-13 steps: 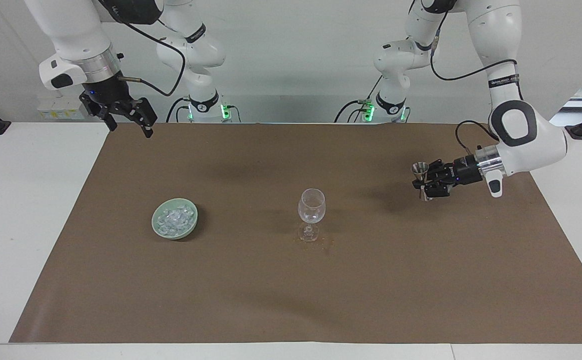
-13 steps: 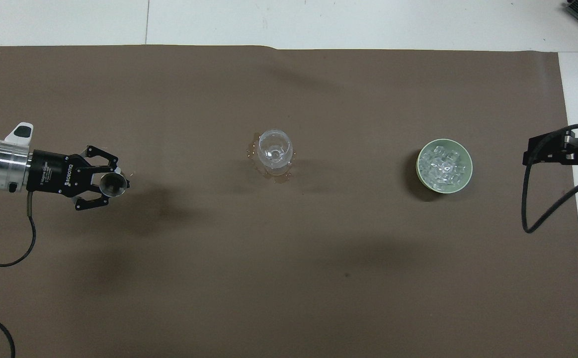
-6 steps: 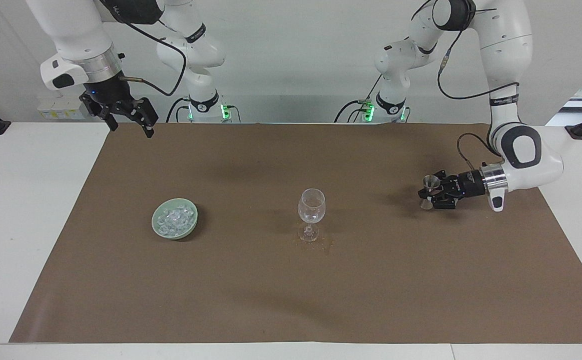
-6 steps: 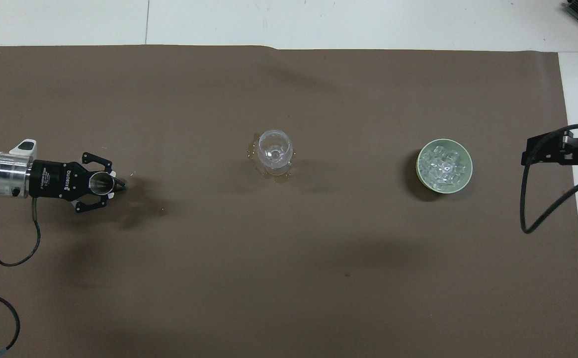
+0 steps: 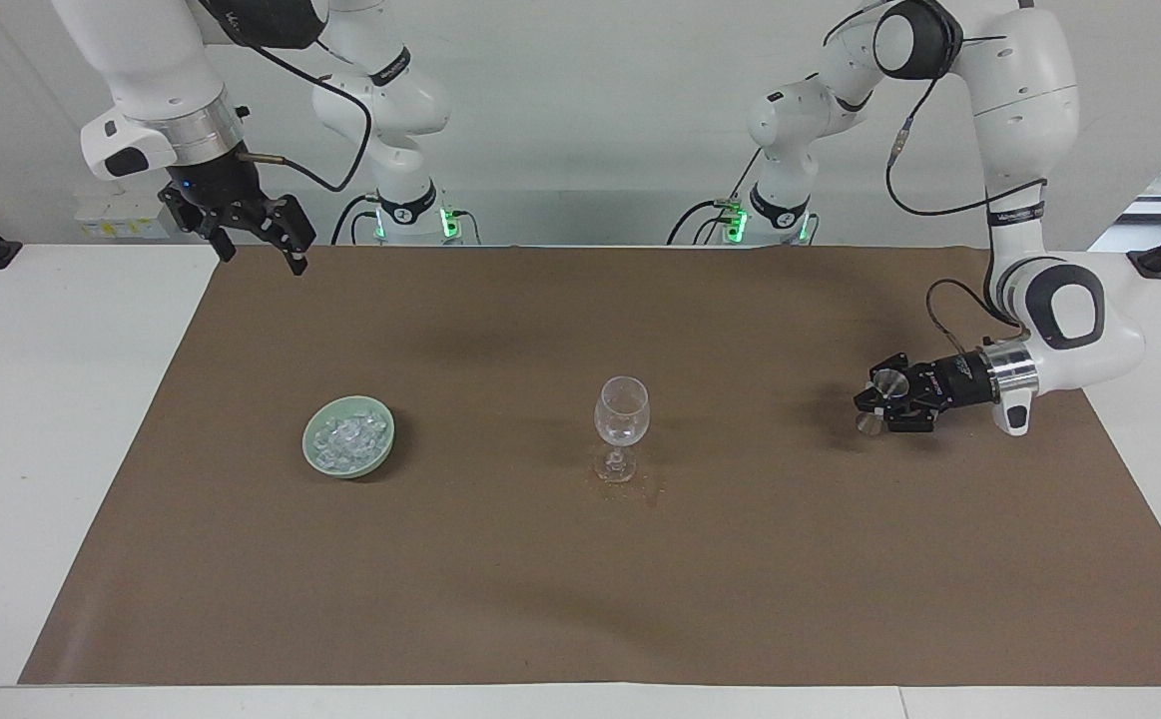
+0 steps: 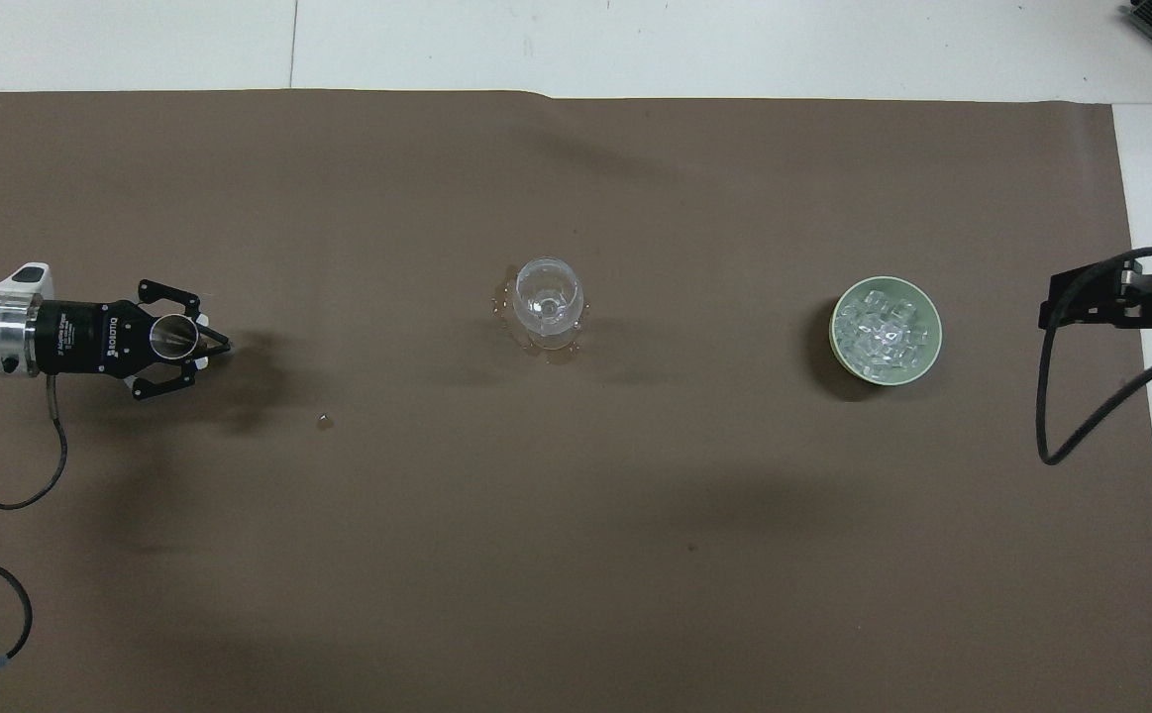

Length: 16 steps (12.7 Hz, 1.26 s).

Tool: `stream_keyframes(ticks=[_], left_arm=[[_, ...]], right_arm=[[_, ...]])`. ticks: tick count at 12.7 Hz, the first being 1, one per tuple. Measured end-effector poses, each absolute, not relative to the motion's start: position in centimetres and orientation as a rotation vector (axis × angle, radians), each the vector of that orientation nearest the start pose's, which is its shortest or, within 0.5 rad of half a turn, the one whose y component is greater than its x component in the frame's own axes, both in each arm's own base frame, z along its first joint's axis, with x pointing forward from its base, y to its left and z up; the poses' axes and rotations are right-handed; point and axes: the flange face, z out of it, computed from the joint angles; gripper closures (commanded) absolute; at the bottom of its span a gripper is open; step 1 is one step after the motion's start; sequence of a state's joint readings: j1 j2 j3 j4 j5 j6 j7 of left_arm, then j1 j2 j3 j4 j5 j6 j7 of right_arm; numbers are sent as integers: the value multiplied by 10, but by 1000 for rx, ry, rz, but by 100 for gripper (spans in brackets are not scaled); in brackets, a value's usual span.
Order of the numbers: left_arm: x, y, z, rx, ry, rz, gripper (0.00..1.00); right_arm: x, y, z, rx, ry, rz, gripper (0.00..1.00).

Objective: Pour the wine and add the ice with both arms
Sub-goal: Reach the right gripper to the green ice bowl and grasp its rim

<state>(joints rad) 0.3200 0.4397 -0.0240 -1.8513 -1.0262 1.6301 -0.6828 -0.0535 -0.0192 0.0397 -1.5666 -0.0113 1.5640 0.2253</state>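
Lowering toward the table at its own end, the left end effector (image 5: 877, 404) is carrying a small metal jigger (image 6: 174, 335) down and outward from where it hung a second earlier, closed tight around the jigger's narrow waist. The jigger, a shiny double cone, is held tilted above a brown paper mat (image 5: 580, 599), which likely means the pouring is over and the measure is being set aside. Farther from the robots, at mid-table, a clear stemmed wine glass (image 5: 621, 424) is standing upright with small wet spots around its foot; any wine in it is too faint to make out. Toward the right arm's end, a pale green round bowl (image 5: 383, 451) is holding the ice (image 5: 346, 437), a glittering heap of small glossy cubes. The right end effector (image 5: 259, 240) is waiting raised over the mat's edge by its base, fingers spread wide and holding nothing.
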Motion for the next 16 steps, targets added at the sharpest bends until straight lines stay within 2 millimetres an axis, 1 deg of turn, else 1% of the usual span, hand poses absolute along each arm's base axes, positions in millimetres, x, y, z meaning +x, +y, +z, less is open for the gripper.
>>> stream_keyframes(ticks=[2, 4, 6, 9, 11, 13, 16], left_arm=[[589, 91, 287, 1612, 1403, -929, 100], [589, 91, 278, 1595, 1413, -937, 100], [591, 91, 274, 1573, 1419, -933, 100], [591, 91, 269, 1559, 1424, -938, 100], [591, 92, 256, 1518, 1434, -956, 100], [593, 94, 246, 1473, 1438, -965, 100], [595, 95, 247, 1452, 1436, -962, 100]], right_arm=[[553, -5, 627, -3128, 364, -60, 0], [557, -1, 611, -3128, 354, -71, 0], [560, -1, 589, -3129, 348, -70, 0], [565, -1, 551, -3130, 316, -94, 0], [567, 0, 528, -3128, 313, -113, 0], [570, 0, 499, -3127, 311, -119, 0], [574, 0, 454, -3125, 307, -125, 0]])
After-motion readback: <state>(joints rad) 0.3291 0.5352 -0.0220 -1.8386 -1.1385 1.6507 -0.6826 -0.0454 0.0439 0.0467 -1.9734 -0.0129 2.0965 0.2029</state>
